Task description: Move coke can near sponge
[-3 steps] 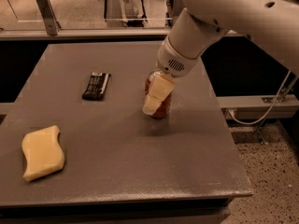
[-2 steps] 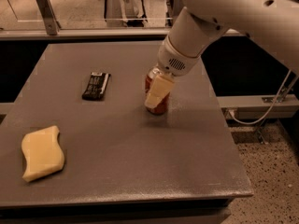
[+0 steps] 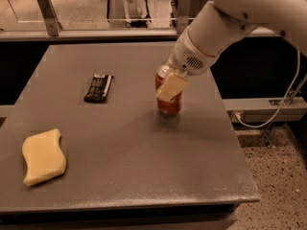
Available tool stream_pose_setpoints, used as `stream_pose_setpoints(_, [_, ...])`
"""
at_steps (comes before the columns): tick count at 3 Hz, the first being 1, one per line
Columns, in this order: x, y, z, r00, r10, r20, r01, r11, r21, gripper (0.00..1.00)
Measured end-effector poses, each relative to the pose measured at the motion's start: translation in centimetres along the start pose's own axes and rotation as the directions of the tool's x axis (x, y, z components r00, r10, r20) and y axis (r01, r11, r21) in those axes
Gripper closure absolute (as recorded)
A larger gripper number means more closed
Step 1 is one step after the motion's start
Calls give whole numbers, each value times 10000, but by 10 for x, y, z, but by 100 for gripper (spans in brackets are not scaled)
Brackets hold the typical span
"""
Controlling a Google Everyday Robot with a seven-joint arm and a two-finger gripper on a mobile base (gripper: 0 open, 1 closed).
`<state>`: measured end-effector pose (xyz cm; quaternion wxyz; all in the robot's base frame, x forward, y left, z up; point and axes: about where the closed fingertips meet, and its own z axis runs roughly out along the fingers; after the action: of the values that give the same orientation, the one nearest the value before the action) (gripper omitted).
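Note:
The red coke can (image 3: pixel 170 105) stands upright right of the table's middle, its silver top just under the wrist. My gripper (image 3: pixel 168 93) comes down on it from the upper right and is shut on the coke can. One pale-yellow finger (image 3: pixel 171 86) lies across the can's front; the other is hidden behind the can. I cannot tell whether the can's base touches the table. The flat pale-yellow sponge (image 3: pixel 43 157) with wavy edges lies near the front left corner, far to the left of the can.
A flat black wrapped bar (image 3: pixel 99 87) lies left of the can, further back. The grey table (image 3: pixel 144 176) ends just right of the can, with speckled floor and a white cable (image 3: pixel 268 114) beyond. A rail and metal posts run behind the table.
The gripper and the can have shifted together slightly to the right and away from the camera. The sponge and the black bar have not moved.

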<state>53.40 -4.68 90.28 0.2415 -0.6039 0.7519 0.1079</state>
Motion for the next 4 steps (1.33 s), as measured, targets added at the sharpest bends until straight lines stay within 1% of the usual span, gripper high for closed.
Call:
stream_pose_setpoints(1, [-5, 7, -41, 9882, -622, 1396, 588, 9979, 287, 100])
stream_pose_setpoints(2, [-30, 24, -58, 9540, -1506, 2592, 1493, 9885, 248, 100])
stream_pose_setpoints(3, [-69, 49, -53, 8951, -2309, 3815, 2608, 9650, -280, 100])
stream_pose_setpoints(4, [-108, 74, -44, 8383, -2918, 4606, 3647, 9280, -760, 100])
